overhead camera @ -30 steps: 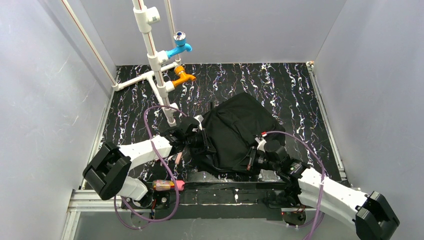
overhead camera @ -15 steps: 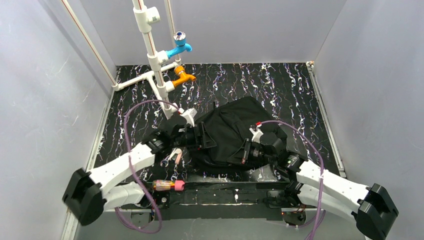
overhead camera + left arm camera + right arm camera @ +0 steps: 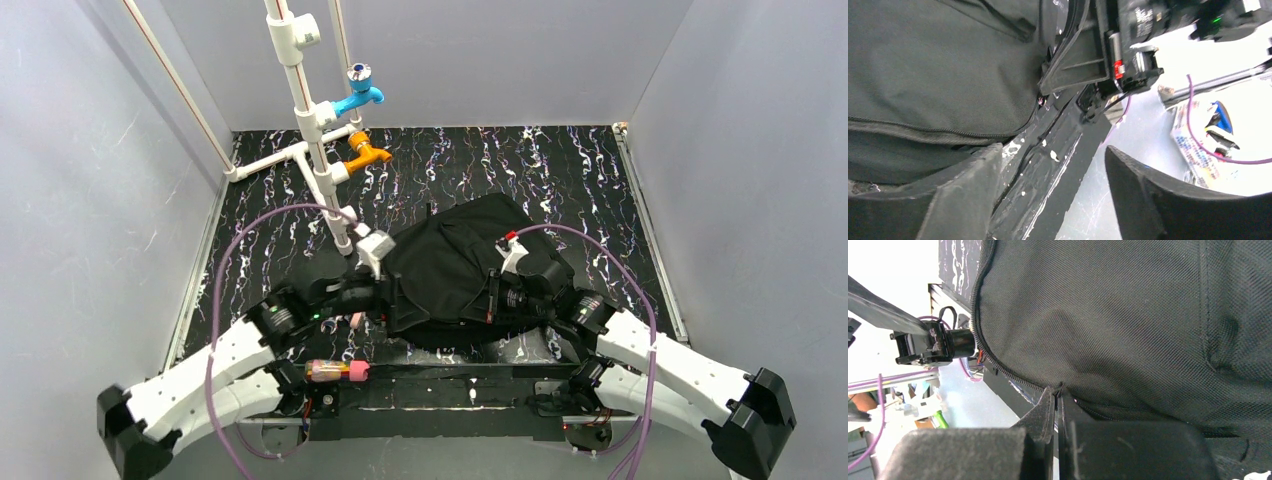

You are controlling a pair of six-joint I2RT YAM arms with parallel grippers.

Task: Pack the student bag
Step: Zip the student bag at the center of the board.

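Top view: large soft black fabric backpack [image 3: 455, 265] lies mid-table on the black marbled tabletop [image 3: 560, 170], between the 2 arms. Left gripper [image 3: 383, 293] at its left edge, right gripper [image 3: 493, 297] at its near right edge.

Left wrist: jaws spread wide, holding nothing, backpack [image 3: 938, 65] just beyond.

Right wrist: fingers [image 3: 1048, 415] pinched together at the backpack's zipper seam [image 3: 1013, 375]; cannot tell if fabric is caught.

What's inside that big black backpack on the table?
Nothing inside shows. The student bag lies flat with only its black fabric and zipper line visible; the fabric covers any contents. The right gripper is pinched shut at the zipper seam.
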